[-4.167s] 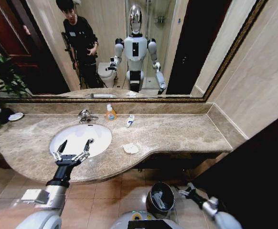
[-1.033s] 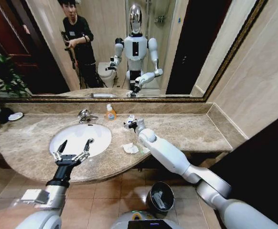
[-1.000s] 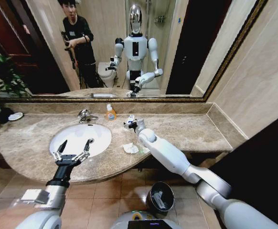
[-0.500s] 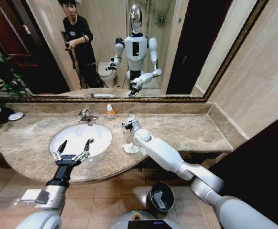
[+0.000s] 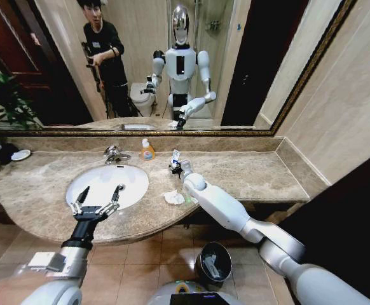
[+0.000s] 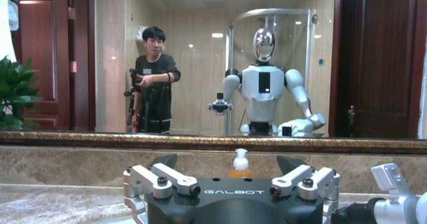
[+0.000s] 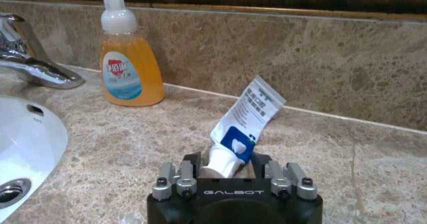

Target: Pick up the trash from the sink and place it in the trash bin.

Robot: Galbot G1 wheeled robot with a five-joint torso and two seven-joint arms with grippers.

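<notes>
Tube (image 7: 241, 129) base hidden in right pincer (image 7: 224, 173)

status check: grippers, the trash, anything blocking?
Right gripper closing on blue-marked tube, near soap bottle. Left gripper open over sink rim. Tissue on counter, bin on floor. Nothing blocking.

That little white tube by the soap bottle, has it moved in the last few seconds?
Yes. The tube, earlier lying on the counter, now stands tilted in the right hand.
</notes>
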